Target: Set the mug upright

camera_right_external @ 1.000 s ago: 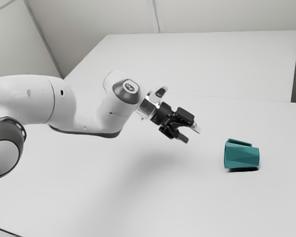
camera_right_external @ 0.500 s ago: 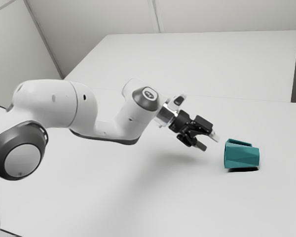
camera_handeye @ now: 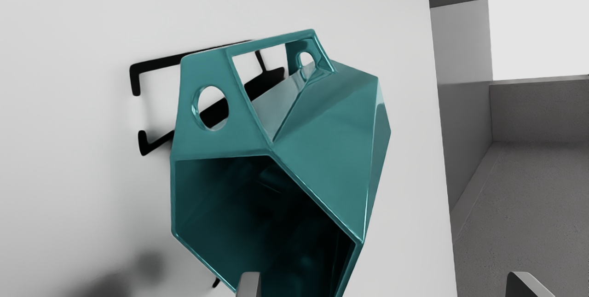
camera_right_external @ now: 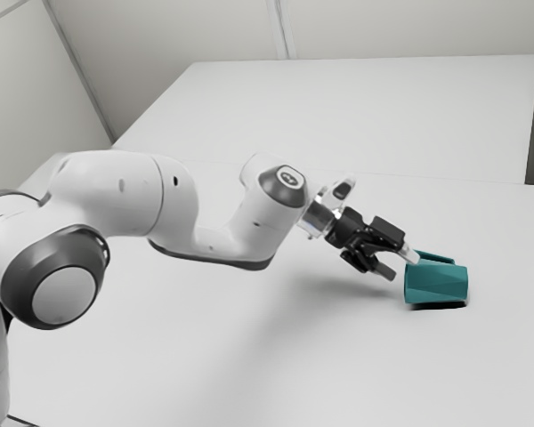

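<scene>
Exterior view: the teal mug (camera_right_external: 436, 283) lies on its side on the counter (camera_right_external: 187, 365), just beyond the jaws, so getting hold of it and righting it are left to do. Wrist view: its open mouth (camera_handeye: 257, 214) faces the jaws, which stand wide apart, holding nothing; one tip may reach inside the rim (camera_handeye: 317, 199).
</scene>
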Motion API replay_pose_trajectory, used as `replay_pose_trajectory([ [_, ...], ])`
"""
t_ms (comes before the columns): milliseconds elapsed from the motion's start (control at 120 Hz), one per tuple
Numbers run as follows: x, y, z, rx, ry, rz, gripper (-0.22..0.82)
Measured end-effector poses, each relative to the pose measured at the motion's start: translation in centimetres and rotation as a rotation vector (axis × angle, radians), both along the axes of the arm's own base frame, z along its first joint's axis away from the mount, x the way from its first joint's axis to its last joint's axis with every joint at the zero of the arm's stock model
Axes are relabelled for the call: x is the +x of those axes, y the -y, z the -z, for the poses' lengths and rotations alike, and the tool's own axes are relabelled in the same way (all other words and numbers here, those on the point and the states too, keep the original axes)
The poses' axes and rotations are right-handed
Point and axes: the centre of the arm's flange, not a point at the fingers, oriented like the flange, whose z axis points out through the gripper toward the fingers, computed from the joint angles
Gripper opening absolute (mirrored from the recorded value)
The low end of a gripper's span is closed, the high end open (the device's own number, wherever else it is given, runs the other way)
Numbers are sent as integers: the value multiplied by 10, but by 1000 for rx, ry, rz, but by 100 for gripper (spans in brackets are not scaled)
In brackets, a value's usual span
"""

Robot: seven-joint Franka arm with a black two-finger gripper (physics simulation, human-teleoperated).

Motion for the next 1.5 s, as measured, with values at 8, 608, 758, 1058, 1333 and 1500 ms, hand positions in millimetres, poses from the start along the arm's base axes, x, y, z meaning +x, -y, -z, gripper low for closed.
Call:
replay_pose_trajectory([
  [8, 0, 0, 1, -2, 0, 0, 58],
  [608, 15, 30, 26, -71, 77, 54, 58],
  [758, 17, 36, 30, -74, 92, 71, 58],
  [1058, 17, 39, 36, -76, 108, 90, 39],
  [1333, 16, 42, 32, -82, 124, 99, 0],
  [1500, 15, 45, 20, -87, 145, 105, -11],
])
